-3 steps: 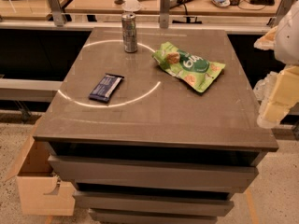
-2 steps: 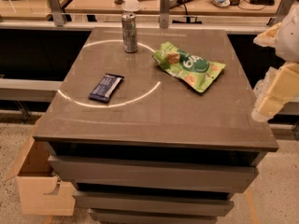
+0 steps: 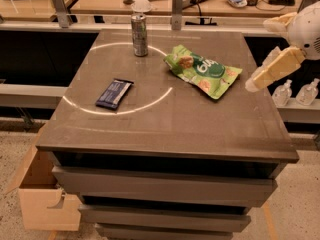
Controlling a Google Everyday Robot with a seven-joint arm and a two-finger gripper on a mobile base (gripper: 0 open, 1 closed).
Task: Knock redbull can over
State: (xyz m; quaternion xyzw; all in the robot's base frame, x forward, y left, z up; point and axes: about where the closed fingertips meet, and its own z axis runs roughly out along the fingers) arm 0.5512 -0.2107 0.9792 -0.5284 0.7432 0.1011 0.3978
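The redbull can (image 3: pixel 139 34) stands upright at the far side of the grey table (image 3: pixel 165 129), on the edge of a thin white circle marked on the top. It is slim and silver-grey with a shiny top. My gripper (image 3: pixel 270 69), pale yellow, hangs over the table's right edge at mid depth, far to the right of the can and apart from it. It holds nothing that I can see.
A flat dark blue snack bar (image 3: pixel 114 93) lies at the left front of the circle. A green chip bag (image 3: pixel 204 71) lies between the can and my gripper. A cardboard box (image 3: pixel 42 194) sits on the floor at the left. Desks with clutter stand behind.
My gripper has moved left, closer over the table's right edge. The can, bar and bag have not moved.
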